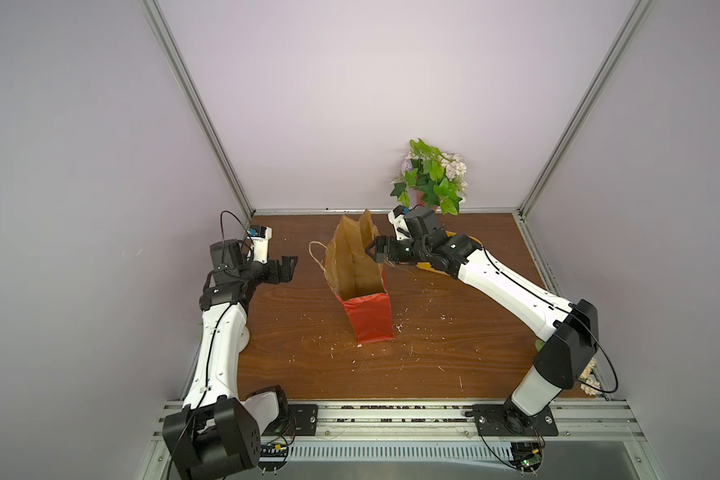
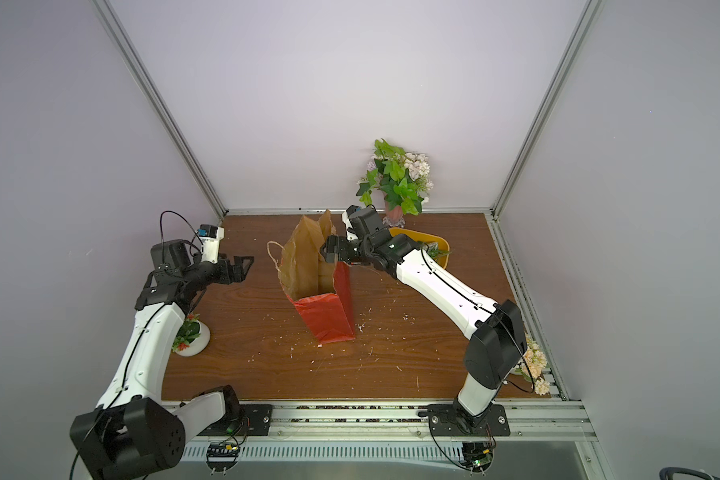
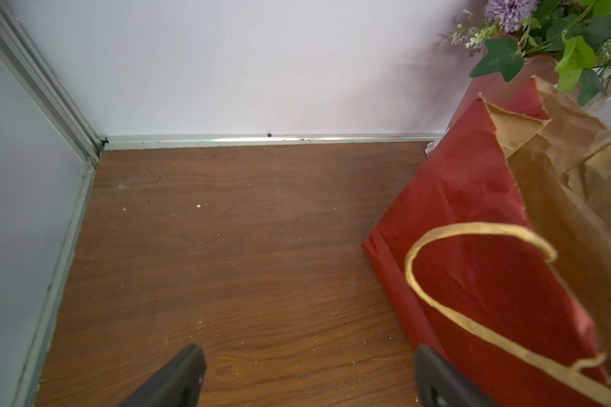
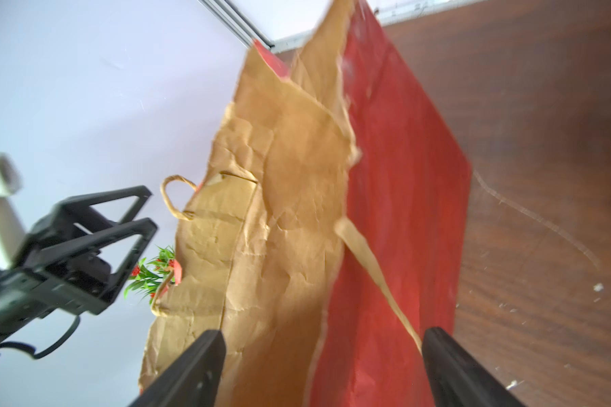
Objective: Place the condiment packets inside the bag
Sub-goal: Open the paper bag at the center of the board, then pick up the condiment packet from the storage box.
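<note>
The red bag stands upright mid-table, its mouth open and the brown inside showing. No condiment packets show in or around it, and its bottom is hidden. My right gripper is open at the bag's right rim. One finger is over the brown inside and the other is outside the red wall, beside a twine handle. My left gripper is open and empty, left of the bag and apart from it.
A yellow tub lies behind my right forearm with something green in it; I cannot tell what it is. A leafy plant in a pink vase stands at the back wall. A white pot sits under my left arm. Pale flowers are at the right edge.
</note>
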